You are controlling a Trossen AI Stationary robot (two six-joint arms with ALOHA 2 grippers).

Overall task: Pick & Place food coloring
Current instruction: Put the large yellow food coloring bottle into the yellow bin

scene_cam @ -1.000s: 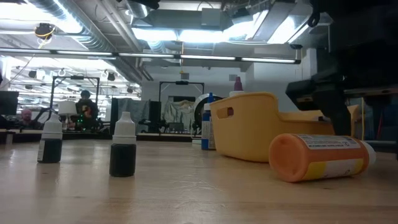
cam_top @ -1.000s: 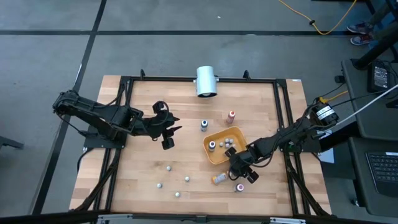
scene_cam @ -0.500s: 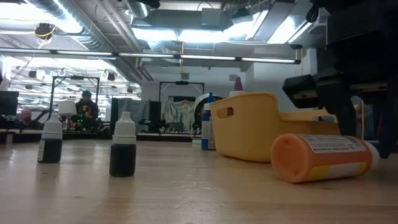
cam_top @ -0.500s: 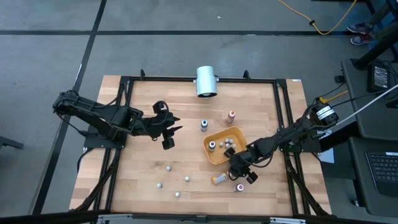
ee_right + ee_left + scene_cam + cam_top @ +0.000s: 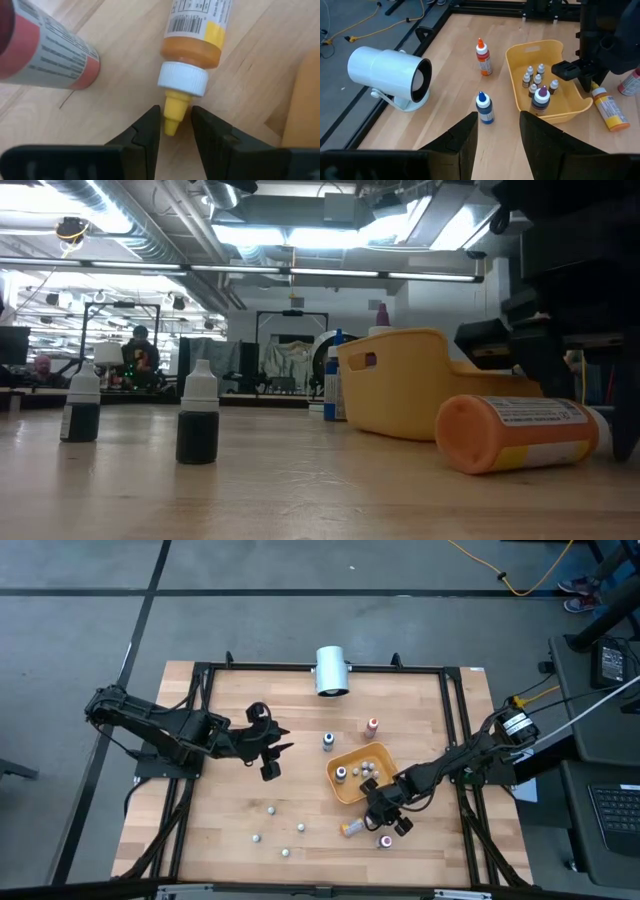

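Note:
An orange bottle point(image 5: 352, 828) with a white cap and yellow nozzle lies on its side just in front of the orange-yellow tray point(image 5: 345, 786). My right gripper point(image 5: 176, 115) is part open around it at the nozzle end. Several tiny food coloring bottles point(image 5: 536, 80) stand inside the tray, and several more point(image 5: 270, 810) stand upright on the table's near left part. My left gripper point(image 5: 498, 120) hovers open and holds nothing above the table's left middle point(image 5: 275, 755), well clear of everything. My right gripper has the orange bottle's yellow nozzle point(image 5: 174, 102) between its two fingers point(image 5: 147, 130), just beyond the white cap. The fingers slant down from the table's right side, in line with the bottle. The bottle lies on its side on the table point(image 5: 515, 432).
A red-labelled bottle point(image 5: 384, 840) stands beside my right gripper. A blue bottle point(image 5: 328, 742) and a red-orange bottle point(image 5: 372, 727) stand behind the tray. A big white cylinder point(image 5: 331, 671) sits at the far edge. A dark frame point(image 5: 300, 667) borders the table.
My right gripper has sunk slightly over the orange bottle's nozzle end and drawn its fingers partly in around the nozzle. The bottle still lies on the table.

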